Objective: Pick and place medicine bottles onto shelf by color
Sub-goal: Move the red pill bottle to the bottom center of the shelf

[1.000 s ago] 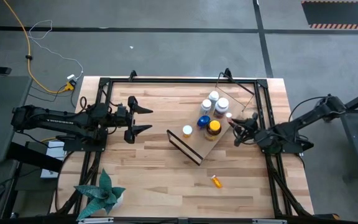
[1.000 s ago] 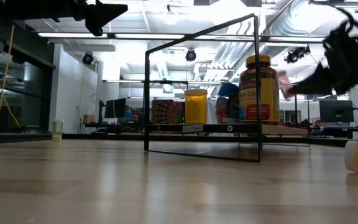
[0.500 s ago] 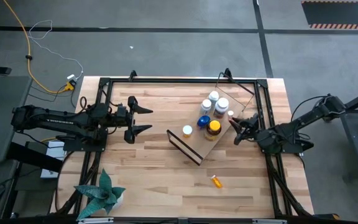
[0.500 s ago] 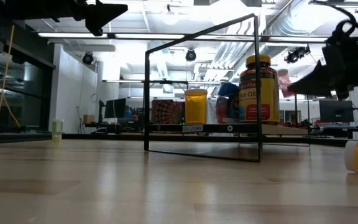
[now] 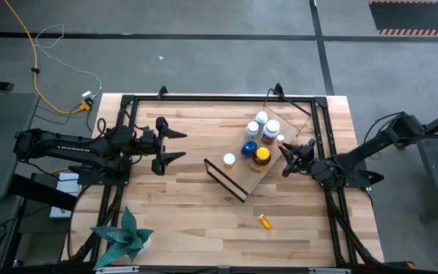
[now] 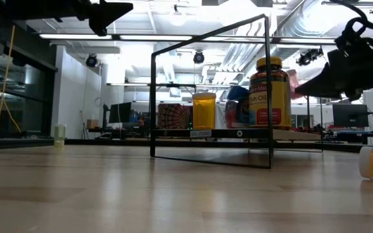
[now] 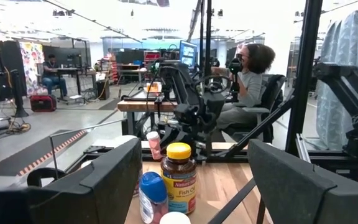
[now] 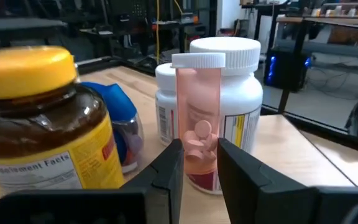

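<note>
Standing upright in right gripper [image 8: 199, 163]: pink vial [image 8: 197, 118]

The left hand [image 7: 194, 180] is gaping toward an amber bottle [image 7: 179, 177] and blue bottle [image 7: 152, 197]; beyond, the right hand [image 7: 157, 140] is holding a pink vial [image 7: 155, 145].

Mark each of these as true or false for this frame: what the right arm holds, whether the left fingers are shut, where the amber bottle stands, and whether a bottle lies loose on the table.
1. The right gripper holds a pink vial. True.
2. The left gripper has its fingers shut. False: they are spread open and hold nothing.
3. The amber bottle with the yellow cap stands on the shelf. True.
4. Every bottle is on the shelf. False: a small orange bottle lies on the table, apart from it.
</note>
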Controlling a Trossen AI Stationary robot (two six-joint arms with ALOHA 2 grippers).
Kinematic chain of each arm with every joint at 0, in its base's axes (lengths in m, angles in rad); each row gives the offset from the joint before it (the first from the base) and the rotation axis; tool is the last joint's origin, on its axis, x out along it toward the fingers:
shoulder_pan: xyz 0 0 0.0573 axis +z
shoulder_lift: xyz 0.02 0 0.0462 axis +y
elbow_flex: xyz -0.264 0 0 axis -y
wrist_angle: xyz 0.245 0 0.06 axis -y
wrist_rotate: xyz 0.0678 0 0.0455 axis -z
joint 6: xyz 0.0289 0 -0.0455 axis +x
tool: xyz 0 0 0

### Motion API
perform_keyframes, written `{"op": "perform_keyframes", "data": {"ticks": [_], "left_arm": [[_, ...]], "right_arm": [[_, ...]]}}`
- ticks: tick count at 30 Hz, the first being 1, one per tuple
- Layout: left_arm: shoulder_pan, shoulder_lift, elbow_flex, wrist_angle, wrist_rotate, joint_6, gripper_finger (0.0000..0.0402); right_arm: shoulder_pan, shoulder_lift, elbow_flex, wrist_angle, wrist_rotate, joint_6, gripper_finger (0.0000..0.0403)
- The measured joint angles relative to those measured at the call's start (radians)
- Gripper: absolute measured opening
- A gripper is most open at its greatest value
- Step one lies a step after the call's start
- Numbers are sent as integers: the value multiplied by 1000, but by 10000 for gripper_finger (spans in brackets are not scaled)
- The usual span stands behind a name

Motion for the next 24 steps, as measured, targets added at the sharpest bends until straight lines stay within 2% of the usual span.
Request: {"op": "perform_keyframes", "data": {"ticks": [2,7,12,24], "left_arm": [[0,0,0,5,0,0,282],[0,0,0,5,-1,0,282],[0,0,0,5,-3,0,282],[0,0,0,5,-3,0,282]], "right_arm": [[0,41,0,11,7,7,78],[0,149,0,17,-55,89,78],[0,222,-1,57,-51,89,78],[0,418,-1,71,-29,269,78]]}}
